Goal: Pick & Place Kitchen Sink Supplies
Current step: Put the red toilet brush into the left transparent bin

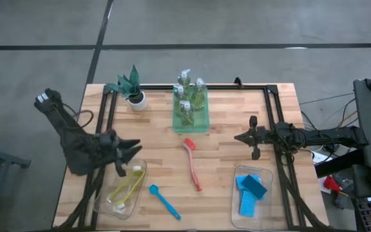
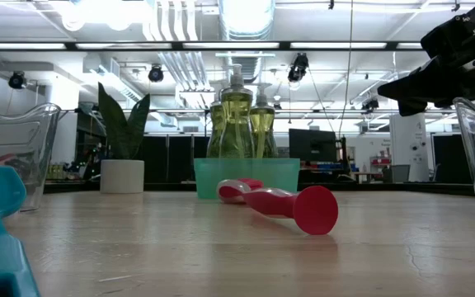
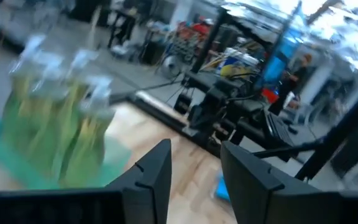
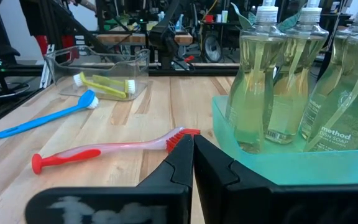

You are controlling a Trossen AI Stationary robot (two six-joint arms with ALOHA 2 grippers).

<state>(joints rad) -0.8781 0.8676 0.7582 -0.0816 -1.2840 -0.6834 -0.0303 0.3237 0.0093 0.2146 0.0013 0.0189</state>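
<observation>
Brushes are being sorted: with yellow brush (image 1: 127,190) lying in the left bin (image 1: 138,169), the left gripper (image 1: 133,149), jaws parted and empty above it, must next reach the red brush (image 1: 165,202) nearby, while the right gripper (image 1: 239,137) waits closed.

two dark jointed arms, black angular hand fingers (image 3: 154,180).

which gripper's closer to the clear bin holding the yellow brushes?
Left. The left gripper hangs well above that clear bin's top edge, open and empty. The right gripper waits shut across the table, past the red brush, beside the bin of sponges.
</observation>
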